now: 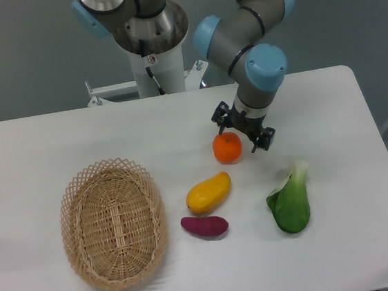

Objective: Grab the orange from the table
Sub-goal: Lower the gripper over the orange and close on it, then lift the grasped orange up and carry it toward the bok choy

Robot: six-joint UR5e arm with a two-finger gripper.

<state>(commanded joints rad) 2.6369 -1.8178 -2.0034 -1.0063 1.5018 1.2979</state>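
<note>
The orange (227,148) is a small round bright-orange fruit lying on the white table (55,143), right of centre. My gripper (237,135) is open, its dark fingers spread, and hangs just above and to the right of the orange, overlapping its upper right edge in this view. It holds nothing. I cannot tell whether a finger touches the fruit.
A yellow-orange mango (208,192) lies just in front of the orange, a purple sweet potato (204,226) in front of that. A green bok choy (291,201) lies to the right. A wicker basket (112,223) stands at the left. The robot base (149,46) stands behind.
</note>
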